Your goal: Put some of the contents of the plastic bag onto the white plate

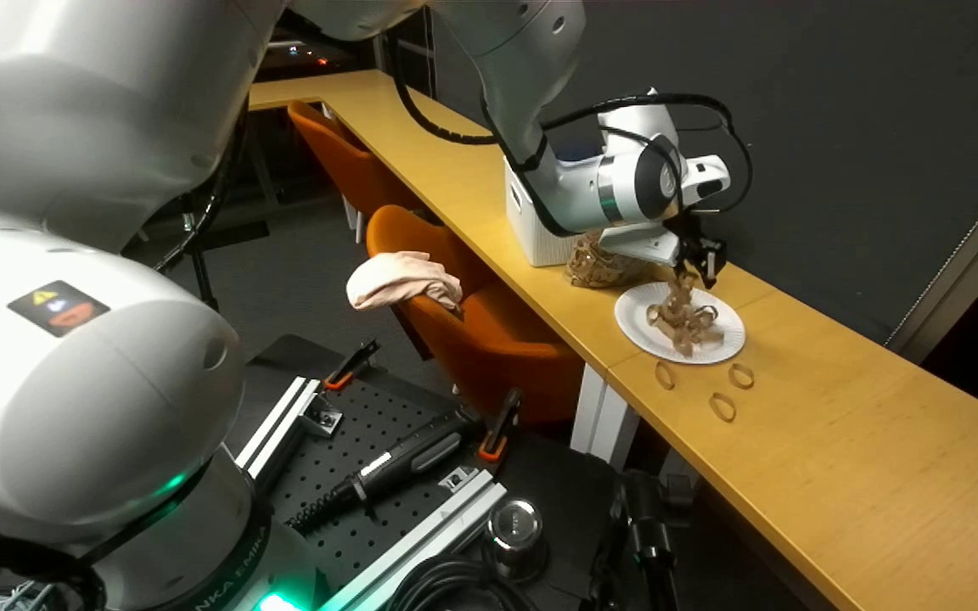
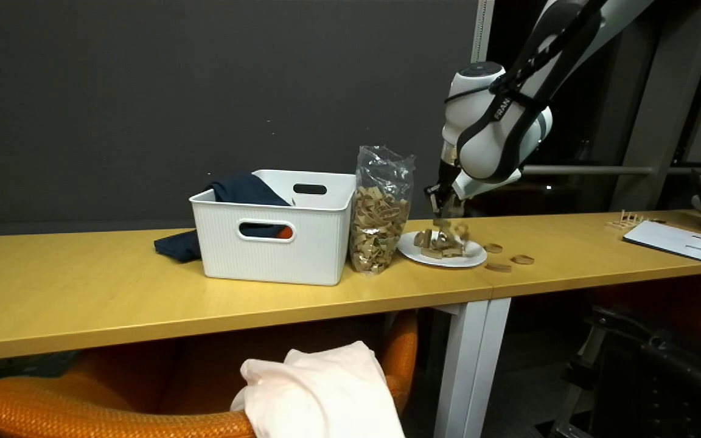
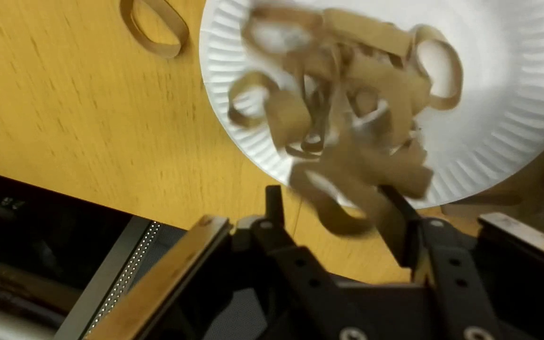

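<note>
In the wrist view we see the gripper [image 3: 332,198] gaping, bottom centre, and pieces [image 3: 392,89] on the plate [image 3: 487,94], upper right.

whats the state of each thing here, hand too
White plate: flat, pieces heaped on it
Hand: open, pieces blurred beneath it
Plastic bag: upright, partly filled; sealed or not unclear
White tub: upright, lidless
Pale cloth: draped over an orange chair
Loose rings: on the table
</note>
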`<move>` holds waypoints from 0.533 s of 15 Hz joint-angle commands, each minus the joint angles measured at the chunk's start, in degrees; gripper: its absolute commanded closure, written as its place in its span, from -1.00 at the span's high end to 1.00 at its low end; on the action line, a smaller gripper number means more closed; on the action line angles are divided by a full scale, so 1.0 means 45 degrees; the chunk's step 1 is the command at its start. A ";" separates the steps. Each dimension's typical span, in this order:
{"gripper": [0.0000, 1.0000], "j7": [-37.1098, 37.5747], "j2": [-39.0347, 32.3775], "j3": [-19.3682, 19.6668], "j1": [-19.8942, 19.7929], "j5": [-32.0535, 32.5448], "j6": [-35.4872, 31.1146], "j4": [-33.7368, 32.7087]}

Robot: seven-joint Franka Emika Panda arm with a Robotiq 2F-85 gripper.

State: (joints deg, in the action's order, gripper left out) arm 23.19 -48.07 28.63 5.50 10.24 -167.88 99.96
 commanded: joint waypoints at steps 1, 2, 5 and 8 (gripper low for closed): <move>0.71 0.0003 0.0100 0.0342 0.0266 -0.0429 0.0085 0.0121; 0.87 0.0035 0.0232 0.0466 0.0367 -0.0441 0.0205 0.0250; 1.00 -0.0060 0.1095 0.0768 0.0694 -0.0377 0.0366 0.1087; 1.00 -0.0209 0.2177 0.0893 0.0970 -0.0304 0.0795 0.2073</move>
State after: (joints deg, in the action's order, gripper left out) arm 23.16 -45.05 31.57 7.53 9.15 -167.25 103.03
